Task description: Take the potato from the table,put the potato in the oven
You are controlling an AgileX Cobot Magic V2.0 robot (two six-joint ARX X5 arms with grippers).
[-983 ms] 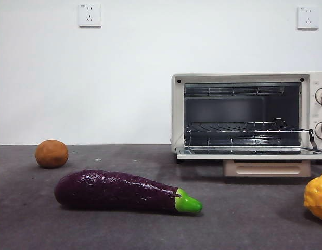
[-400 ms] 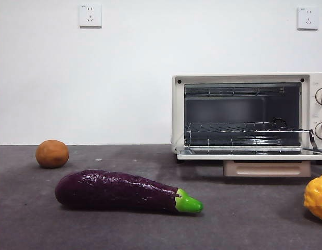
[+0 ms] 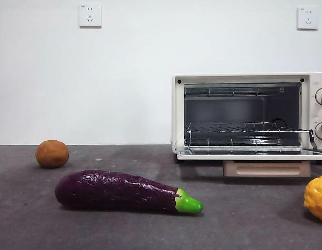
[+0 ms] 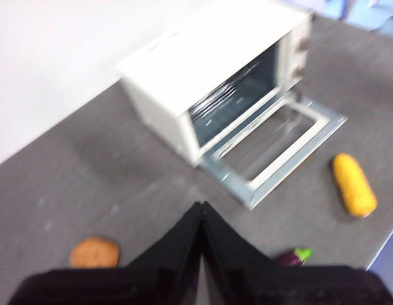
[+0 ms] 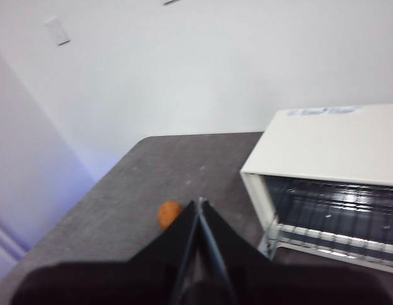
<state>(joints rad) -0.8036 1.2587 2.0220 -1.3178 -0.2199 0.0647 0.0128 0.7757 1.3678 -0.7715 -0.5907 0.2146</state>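
The potato [image 3: 52, 153] is a small orange-brown lump resting on the dark grey table [image 3: 98, 229] at the far left, near the wall. It also shows in the left wrist view, potato [image 4: 94, 252], and in the right wrist view, potato [image 5: 169, 213]. The cream oven [image 3: 244, 117] stands at the right with its door folded down and its wire rack [image 3: 239, 127] bare. My left gripper [image 4: 201, 206] hangs high above the table, shut and holding nothing. My right gripper [image 5: 199, 203] is also high up, shut and holding nothing. Neither gripper appears in the front view.
A long purple eggplant [image 3: 124, 191] with a green tip lies in front of the potato, toward the table's middle. A bumpy yellow-orange item [image 3: 317, 197] sits at the right edge, in front of the oven. Two wall sockets [image 3: 90, 15] are on the white wall.
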